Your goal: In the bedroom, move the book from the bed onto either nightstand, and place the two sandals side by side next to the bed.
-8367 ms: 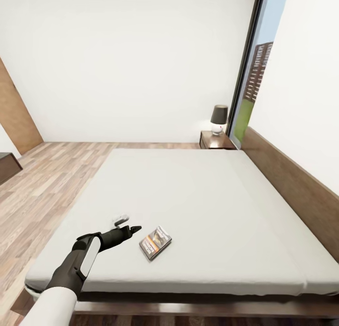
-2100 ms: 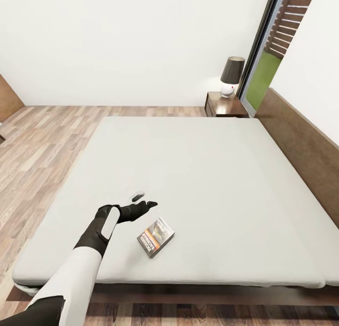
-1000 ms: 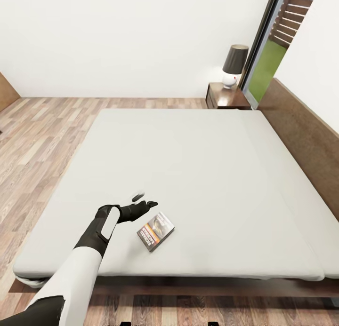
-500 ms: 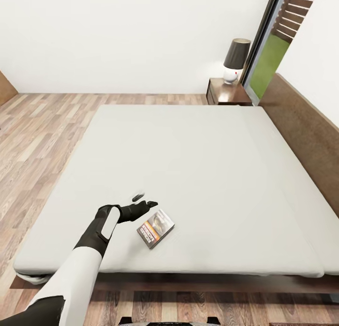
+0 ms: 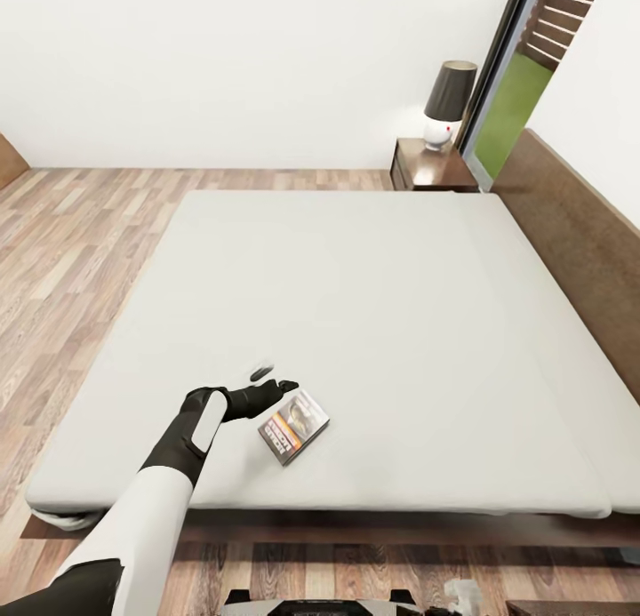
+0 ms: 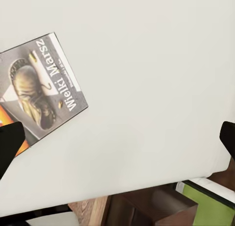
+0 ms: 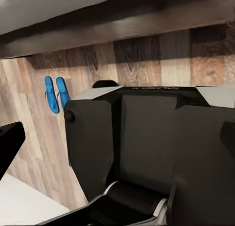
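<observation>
One small thin paperback book with a dark cover, grey picture and orange band lies flat near one side edge of the large low bed's pale grey mattress, and it hasn't budged over the last few seconds! What has changed is the viewpoint: the camera has drawn in and lifted over the bed, so the far wall and floor slide upward while the book stays where it was. The left gripper still hangs just beside the book, slightly above the sheet, its two dark fingers spread wide with nothing between them. By my reading, the robot is settling its stance before the pick; the grab has not started.

Up close in the left wrist view, the book shows white lettering reading "Wielki Marsz" along one edge, a brown boot on the cover and an orange band at one end, tilted across the sheet, one dark fingertip overlapping its corner.

Across the room, the small glossy reddish-brown nightstand waits beside the headboard, a dark-shaded lamp on top. The right wrist view catches two bright blue flip-flop sandals lying side by side on the wood-plank floor; the right gripper also stands open.
</observation>
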Controlling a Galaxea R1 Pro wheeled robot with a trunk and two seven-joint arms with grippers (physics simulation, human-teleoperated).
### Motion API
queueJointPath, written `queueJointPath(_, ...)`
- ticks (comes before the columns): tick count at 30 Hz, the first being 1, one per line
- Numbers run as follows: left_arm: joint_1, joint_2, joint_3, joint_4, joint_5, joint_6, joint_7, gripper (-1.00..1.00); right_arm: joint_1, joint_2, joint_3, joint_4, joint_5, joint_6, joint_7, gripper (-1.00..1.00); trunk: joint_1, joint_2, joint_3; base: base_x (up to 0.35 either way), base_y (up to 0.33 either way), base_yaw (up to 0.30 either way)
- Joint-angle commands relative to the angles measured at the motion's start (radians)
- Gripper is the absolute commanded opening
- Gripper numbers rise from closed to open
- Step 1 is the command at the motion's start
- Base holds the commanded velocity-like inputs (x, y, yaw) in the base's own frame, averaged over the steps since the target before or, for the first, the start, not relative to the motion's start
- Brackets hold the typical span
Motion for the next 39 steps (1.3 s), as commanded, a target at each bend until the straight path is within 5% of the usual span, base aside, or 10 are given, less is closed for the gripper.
queueJointPath(1, -0.001, -0.002, 0.006, -0.001, -0.002, 0.007, -0.004, 1.0, 0.0, -0.001, 0.005, -0.018, -0.01, 0.027, 0.001, 1.0, 0.0, -0.002, -0.003, 0.0, 0.0, 0.0)
queueJointPath(5, -0.001, -0.003, 0.006, -0.001, -0.002, 0.007, -0.004, 1.0, 0.0, -0.017, 0.006, -0.066, -0.009, 0.084, 0.069, 1.0, 0.0, -0.002, -0.009, 0.0, 0.0, 0.0)
queueJointPath(15, 0.0, -0.007, 0.003, 0.001, -0.002, 0.007, -0.004, 1.0, 0.0, -0.058, 0.006, -0.071, -0.01, 0.095, 0.318, 1.0, 0.0, -0.002, -0.025, 0.0, 0.0, 0.0)
queueJointPath(39, 0.0, -0.008, 0.003, 0.001, 0.0, 0.007, -0.004, 1.0, 0.0, -0.078, 0.007, -0.064, -0.013, 0.091, 0.341, 1.0, 0.0, -0.002, -0.063, 0.0, 0.0, 0.0)
